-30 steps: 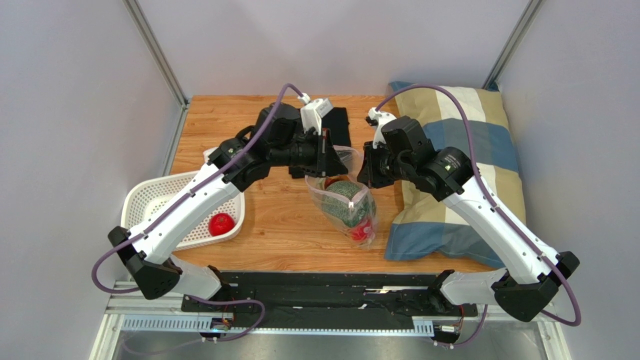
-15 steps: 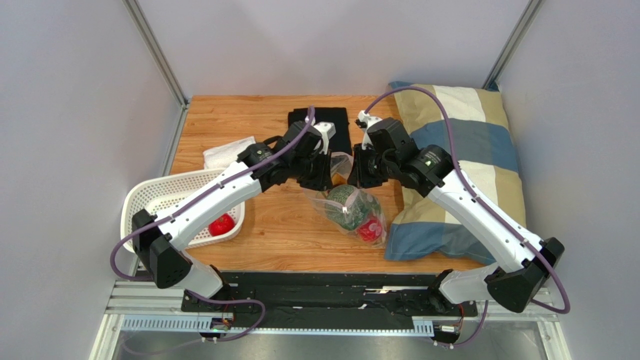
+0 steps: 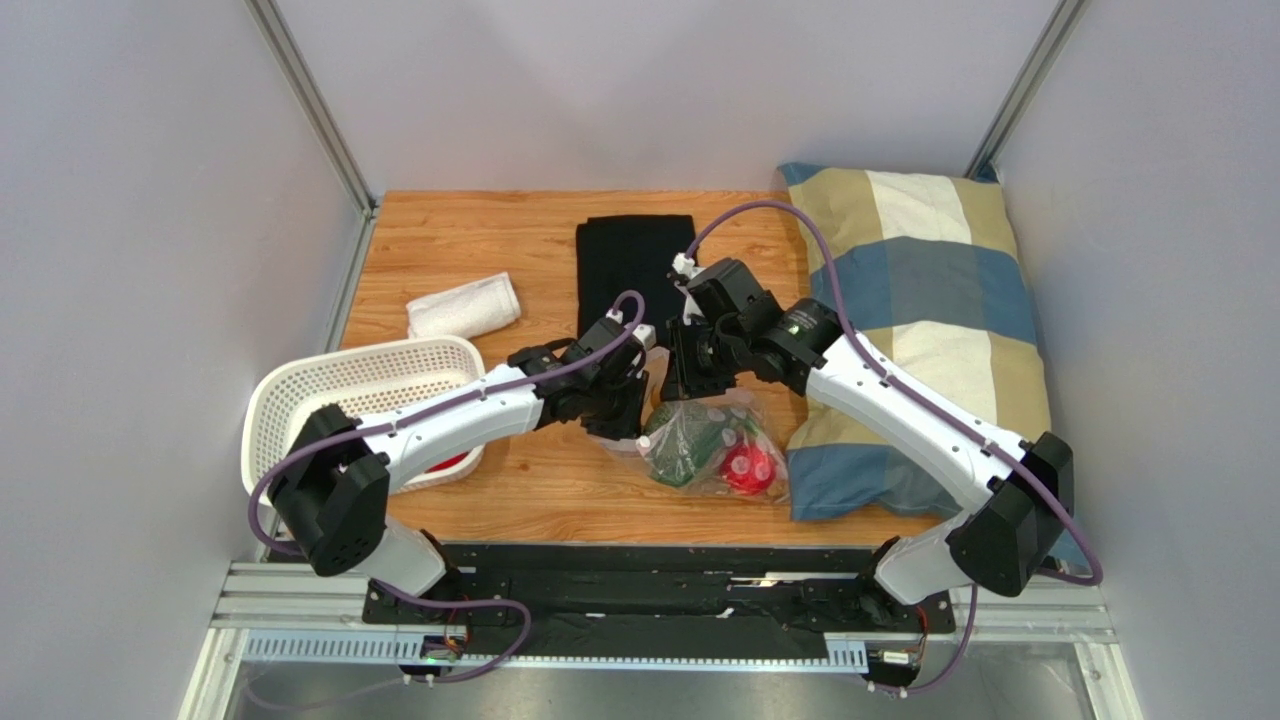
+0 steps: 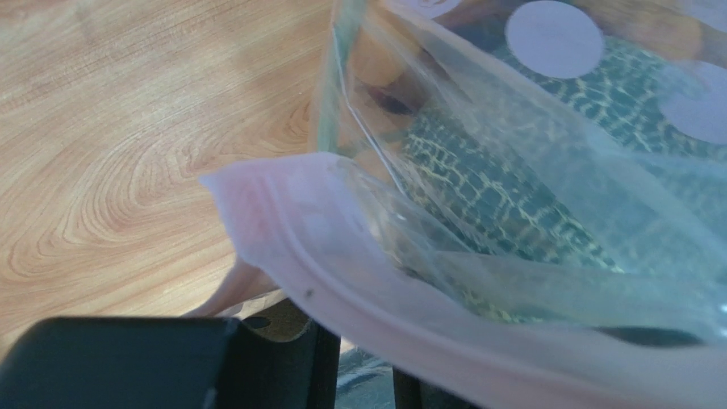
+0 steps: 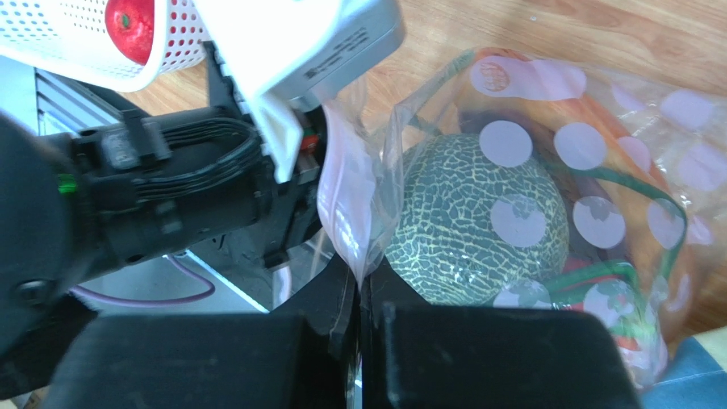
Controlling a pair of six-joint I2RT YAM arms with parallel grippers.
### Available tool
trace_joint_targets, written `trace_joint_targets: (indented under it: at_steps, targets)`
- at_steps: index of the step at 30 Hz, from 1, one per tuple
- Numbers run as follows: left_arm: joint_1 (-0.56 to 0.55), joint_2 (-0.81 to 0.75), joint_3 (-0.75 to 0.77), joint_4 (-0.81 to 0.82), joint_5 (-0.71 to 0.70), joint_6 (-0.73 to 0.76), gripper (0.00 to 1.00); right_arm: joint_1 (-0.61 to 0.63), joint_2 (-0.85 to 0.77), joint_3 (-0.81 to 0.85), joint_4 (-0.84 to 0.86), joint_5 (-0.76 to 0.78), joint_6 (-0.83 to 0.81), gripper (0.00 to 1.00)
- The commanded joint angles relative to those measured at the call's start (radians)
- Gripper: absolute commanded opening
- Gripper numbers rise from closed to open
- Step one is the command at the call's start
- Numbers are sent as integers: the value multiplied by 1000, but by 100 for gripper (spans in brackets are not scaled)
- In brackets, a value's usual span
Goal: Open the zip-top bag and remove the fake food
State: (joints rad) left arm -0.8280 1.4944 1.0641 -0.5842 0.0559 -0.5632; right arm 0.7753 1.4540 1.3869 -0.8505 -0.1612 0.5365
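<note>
The clear zip-top bag (image 3: 694, 447) with pale dots lies on the wood in front of the black cloth. Inside it I see fake food: a green netted round piece (image 5: 478, 213), a red fruit (image 3: 747, 468), thin green stems (image 5: 648, 187) and something orange (image 5: 597, 111). My right gripper (image 5: 358, 294) is shut on one lip of the bag's pinkish zip strip (image 5: 341, 196), at the bag's far edge (image 3: 691, 383). My left gripper (image 4: 363, 358) is at the bag's left side (image 3: 621, 408); its jaws stand slightly apart and the other zip lip (image 4: 282, 230) drapes over them. Another red fruit (image 5: 130, 25) sits in the basket.
A white perforated basket (image 3: 323, 393) stands at the left, partly under my left arm. A rolled white towel (image 3: 463, 305) lies behind it. The folded black cloth (image 3: 631, 255) is at the back centre, and a plaid pillow (image 3: 932, 300) fills the right side.
Both grippers have come down and toward the near edge with the bag, which now rests lower on the table. The left jaws have parted from their earlier pinch.
</note>
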Motion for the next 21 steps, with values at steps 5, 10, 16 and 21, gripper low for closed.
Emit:
trace_joint_targets:
  at_steps: [5, 10, 16, 21]
  targets:
    - [0, 18, -98, 135, -83, -41, 35, 27, 22, -28, 83, -17, 22, 0]
    - [1, 41, -125, 126, -151, -53, 37, 47, 58, -31, 88, -15, 17, 0]
    - [1, 52, -170, 149, -183, -56, 38, 59, 89, -42, 97, -15, 16, 0]
    - [1, 127, -187, 208, -116, -78, 37, 61, 98, -57, 108, -15, 23, 0]
